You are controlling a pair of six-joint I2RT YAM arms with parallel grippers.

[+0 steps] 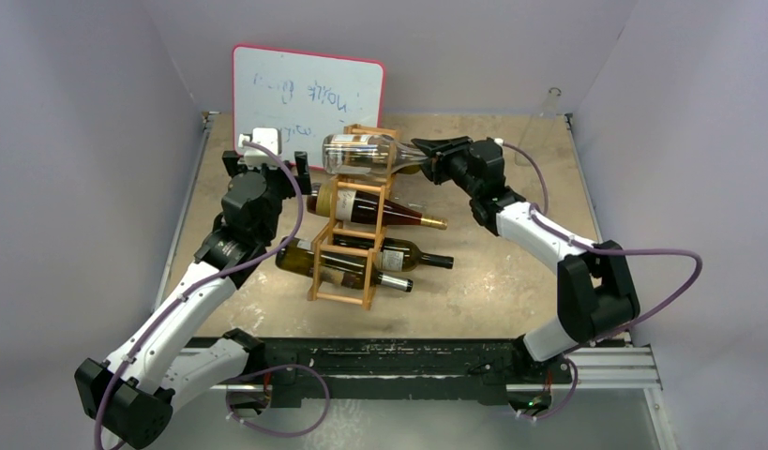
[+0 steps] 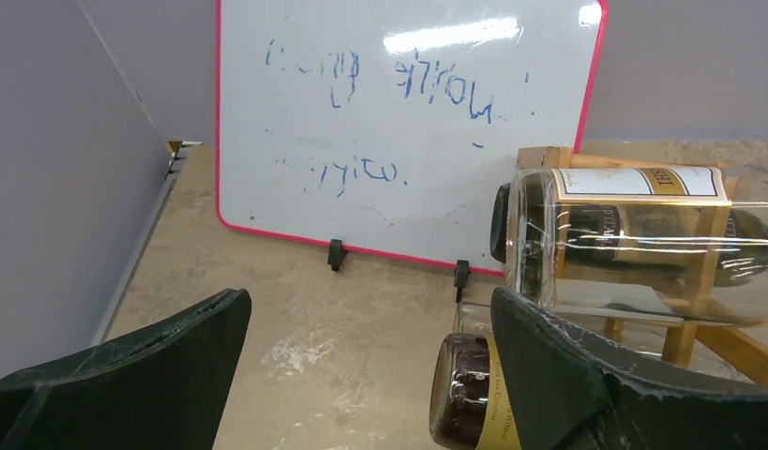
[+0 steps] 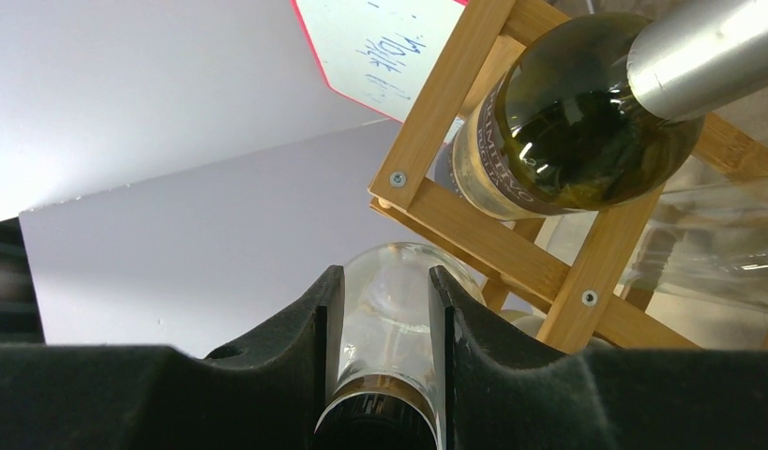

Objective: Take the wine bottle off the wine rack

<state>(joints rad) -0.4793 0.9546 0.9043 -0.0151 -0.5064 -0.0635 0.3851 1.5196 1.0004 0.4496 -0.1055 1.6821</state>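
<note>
Currently your right pincer (image 3: 384, 281) is pinching the neck of the clear wine bottle (image 1: 361, 153), which lies level at the 12 o'clock end of the wine rack (image 1: 345, 246) with its neck pointing to 3 o'clock. Your left pincer (image 2: 366, 314) hangs spread wide at the rack's 9 o'clock side, near the bottle's base. The whiteboard (image 2: 399, 112) stands on the bench (image 1: 511, 272) beyond it.
</note>
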